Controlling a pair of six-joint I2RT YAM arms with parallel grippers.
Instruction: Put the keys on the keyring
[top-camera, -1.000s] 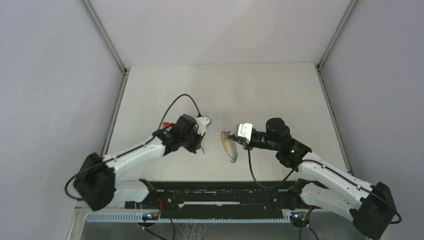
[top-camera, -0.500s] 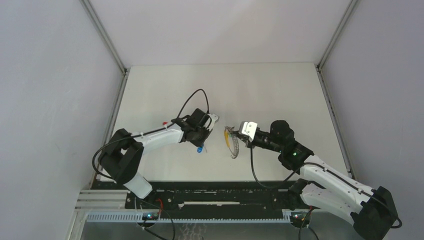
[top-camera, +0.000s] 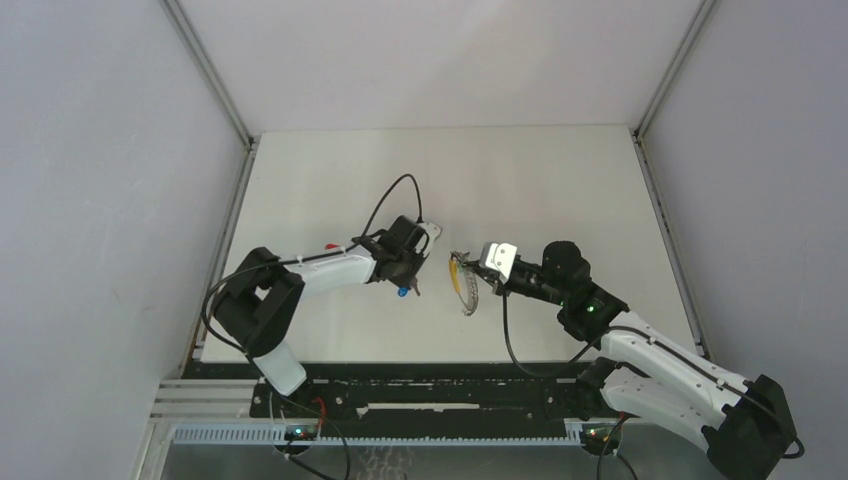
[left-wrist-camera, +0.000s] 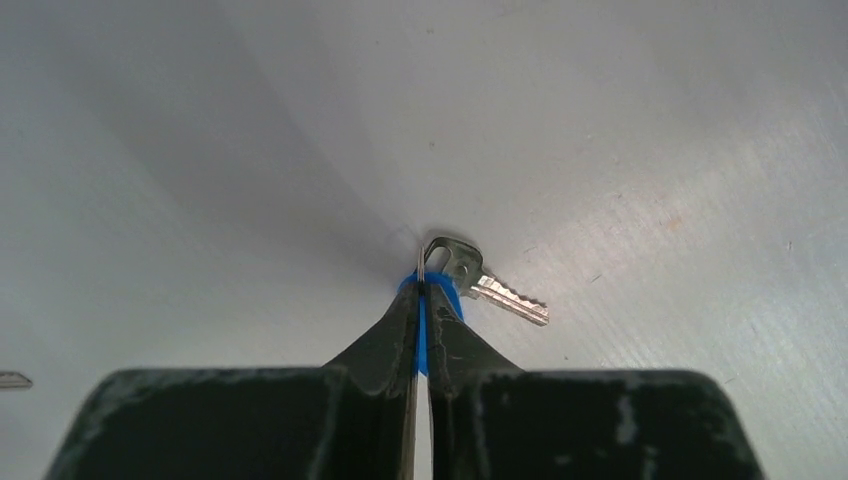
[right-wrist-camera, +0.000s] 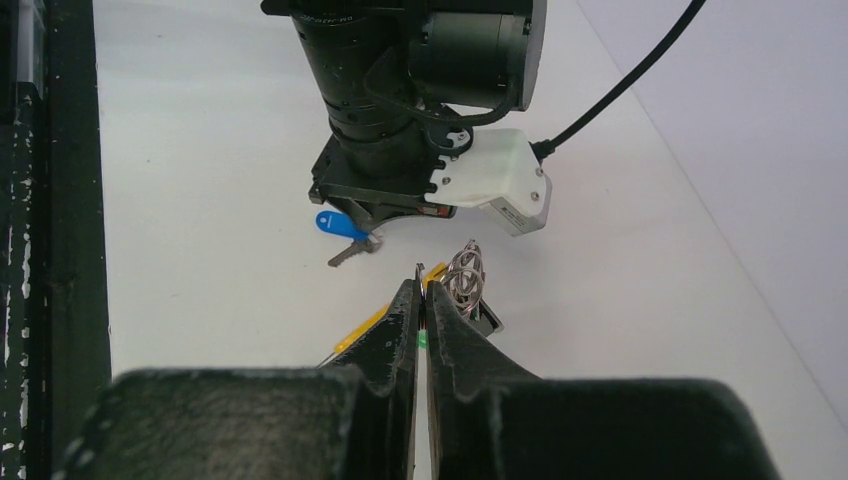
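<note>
The left claw (left-wrist-camera: 421, 286) has edged ringward, clamped on the blue key (left-wrist-camera: 482, 281); the right claw (right-wrist-camera: 420, 286) pinches the keyring (right-wrist-camera: 466, 274) for threading.

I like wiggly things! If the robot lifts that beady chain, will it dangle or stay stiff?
Probably dangle: the bead chain bunches in loose curls, so it looks floppy. It seems light too, being much thinner than the right gripper beside it. Its small round beads might slip out of a pinch.
</note>
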